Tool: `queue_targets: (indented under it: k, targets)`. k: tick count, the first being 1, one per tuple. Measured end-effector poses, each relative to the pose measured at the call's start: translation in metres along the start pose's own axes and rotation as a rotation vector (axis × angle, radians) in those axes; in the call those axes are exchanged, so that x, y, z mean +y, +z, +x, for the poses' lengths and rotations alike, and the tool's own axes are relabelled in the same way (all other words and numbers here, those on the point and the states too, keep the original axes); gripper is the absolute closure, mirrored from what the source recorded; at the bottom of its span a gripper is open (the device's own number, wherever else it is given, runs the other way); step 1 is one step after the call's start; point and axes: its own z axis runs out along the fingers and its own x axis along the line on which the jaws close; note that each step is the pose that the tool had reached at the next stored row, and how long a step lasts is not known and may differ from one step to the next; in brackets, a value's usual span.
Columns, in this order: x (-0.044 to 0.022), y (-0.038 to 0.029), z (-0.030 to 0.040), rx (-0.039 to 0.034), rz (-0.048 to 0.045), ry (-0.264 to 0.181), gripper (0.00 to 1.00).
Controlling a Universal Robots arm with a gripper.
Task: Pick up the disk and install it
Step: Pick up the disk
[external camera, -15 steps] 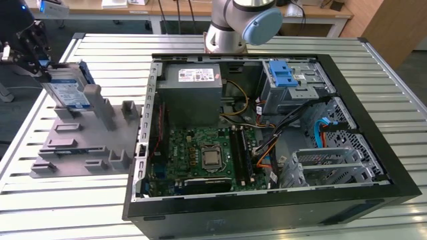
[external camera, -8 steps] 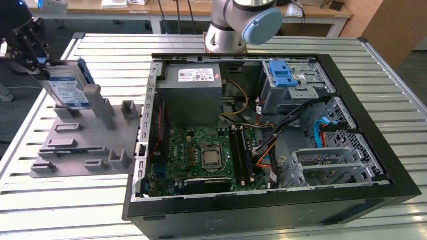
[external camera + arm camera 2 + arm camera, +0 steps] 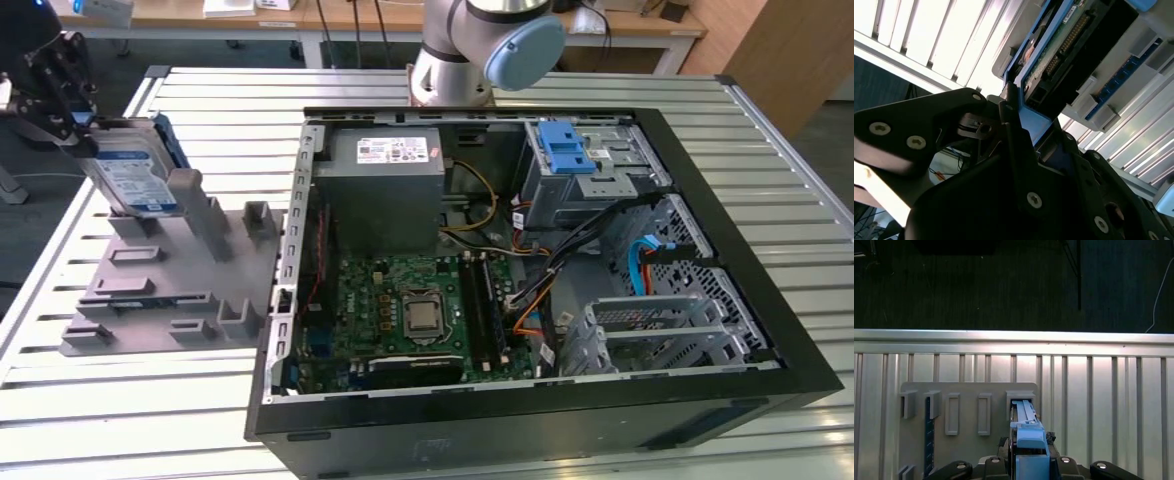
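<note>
**Status.** The pincer (image 3: 80, 135) is closed narrow on the disk (image 3: 134, 175). In the second wrist view a finger (image 3: 1011, 125) lies against the blue side rail of the disk (image 3: 1064, 45). In the first wrist view the disk (image 3: 1029, 432) sits between the two fingers. The hold looks firm, although the contact pads themselves are hidden.

**Location.** The disk hangs tilted directly below the pincer. Its lower end is at a slot of the grey rack (image 3: 147, 300) beneath it. Whether it rests in the slot or is just clear of it cannot be told. The open case (image 3: 694, 160) stands well apart from the pincer, toward the exterior view's right, on the same desk (image 3: 134, 420).

**Handling.**
- The disk is probably rigid, fairly heavy for its size and sensitive to shock.
- Its metal faces are smooth and may slip.
- Grip across the flat faces near the rail end.
- Keep clear of the exposed circuit board and connector on the underside.

**Count.**
- Disk: one.
- Pincer: one.
- Rack: one.
- Case: one.
</note>
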Motion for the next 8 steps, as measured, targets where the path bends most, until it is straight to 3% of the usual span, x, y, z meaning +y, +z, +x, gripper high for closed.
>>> queue_targets:
  k: [8]
  targets:
    - [0.0001, -0.0049, -0.0001, 0.0000, 0.0001, 0.000, 0.64]
